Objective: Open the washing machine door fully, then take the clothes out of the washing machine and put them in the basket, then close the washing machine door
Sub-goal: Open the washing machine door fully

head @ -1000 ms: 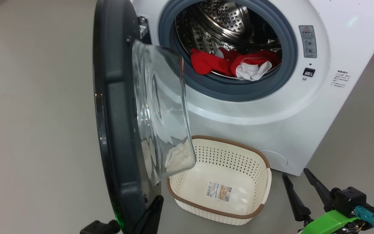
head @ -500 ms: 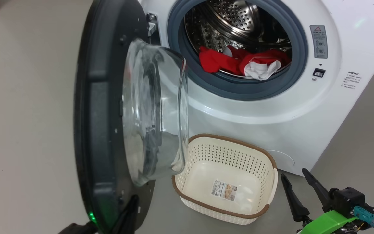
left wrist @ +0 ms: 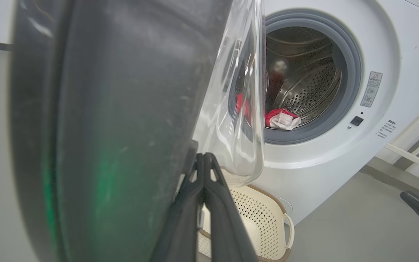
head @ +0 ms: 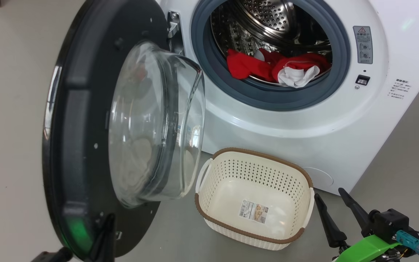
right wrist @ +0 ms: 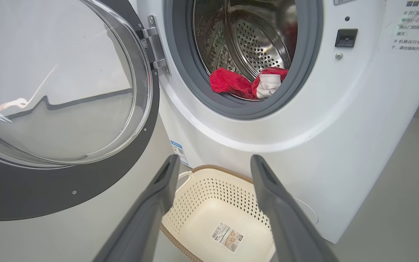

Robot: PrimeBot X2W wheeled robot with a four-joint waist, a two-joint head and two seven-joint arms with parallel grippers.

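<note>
Opening looks the step in hand: the left gripper (left wrist: 204, 160), fingers pinched together on nothing, sits at the washing machine door (head: 86, 109) near its seven o'clock, so next the wide-spread right gripper (head: 329, 193) must reach the red clothes (head: 253, 67) at the drum's (head: 267, 14) six o'clock, above the basket (head: 253, 153).

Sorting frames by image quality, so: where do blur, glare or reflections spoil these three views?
Left wrist view: the round door's glossy black rim is close and blurred, tinted green. Head view: sharp; the bulging clear glass window carries pale reflections. Right wrist view: that glass has small glare streaks.
</note>
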